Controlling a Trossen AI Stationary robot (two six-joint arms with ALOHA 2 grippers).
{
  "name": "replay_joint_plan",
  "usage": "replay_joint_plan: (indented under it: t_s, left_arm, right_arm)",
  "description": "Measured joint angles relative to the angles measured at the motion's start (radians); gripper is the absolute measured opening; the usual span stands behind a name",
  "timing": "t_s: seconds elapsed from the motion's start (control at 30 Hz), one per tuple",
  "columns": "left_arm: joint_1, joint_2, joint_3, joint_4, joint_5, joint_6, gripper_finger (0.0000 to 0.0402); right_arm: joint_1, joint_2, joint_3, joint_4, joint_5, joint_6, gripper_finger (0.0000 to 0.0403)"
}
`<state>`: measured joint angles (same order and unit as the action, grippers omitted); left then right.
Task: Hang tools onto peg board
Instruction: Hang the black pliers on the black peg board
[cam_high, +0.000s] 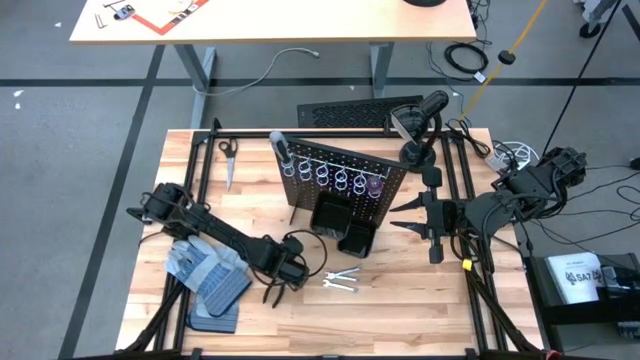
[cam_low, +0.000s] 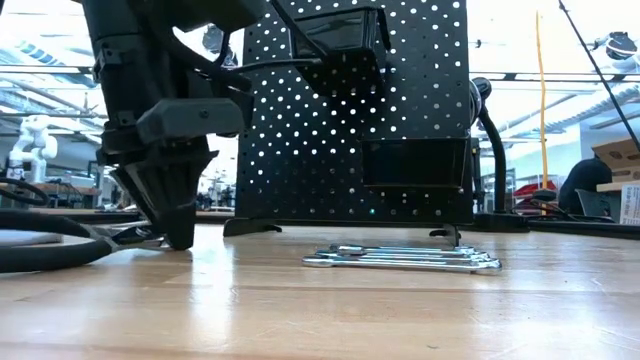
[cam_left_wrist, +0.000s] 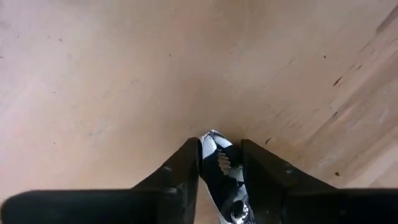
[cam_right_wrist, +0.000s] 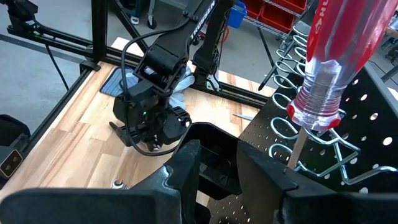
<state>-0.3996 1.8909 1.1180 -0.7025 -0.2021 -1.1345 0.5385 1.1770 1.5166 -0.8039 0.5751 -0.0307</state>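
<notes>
The peg board (cam_high: 345, 170) stands upright mid-table with a row of silver rings and a black bin (cam_high: 330, 215). A red-handled screwdriver (cam_right_wrist: 329, 62) hangs by its shaft through one ring. Several silver wrenches (cam_high: 341, 281) lie flat on the wood in front of the board. My left gripper (cam_high: 283, 283) points down at the table's near left, shut on the black-and-silver pliers (cam_left_wrist: 221, 165). My right gripper (cam_high: 395, 218) hangs raised to the right of the board, open and holding nothing. My left gripper pinches the pliers' silver head (cam_left_wrist: 216, 149) between its two fingers, the toothed jaw showing between them. The fingers come from above, pointing steeply down. The nose tip reaches just past the fingertips. The handles (cam_low: 125, 237) lie low along the wood beside the gripper.
Blue-grey gloves (cam_high: 203, 268) lie at the near left beside my left arm. Scissors (cam_high: 228, 152) lie at the far left. A black gooseneck stand (cam_high: 425, 125) rises behind the board. Bare wood stretches along the near edge.
</notes>
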Motion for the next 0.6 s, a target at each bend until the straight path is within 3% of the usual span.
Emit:
replay_joint_plan:
  t_s: [0.27,0.6]
  left_arm:
    - [0.0,-0.01,0.0,-0.001,0.013,0.072,0.0009]
    - [-0.002,-0.046,-0.002,-0.044,0.025,0.101,0.0002]
  right_arm:
    - [0.0,0.0,0.0,0.0,0.0,0.003,0.01]
    - [0.0,0.0,0.0,0.009,0.004,0.002,0.01]
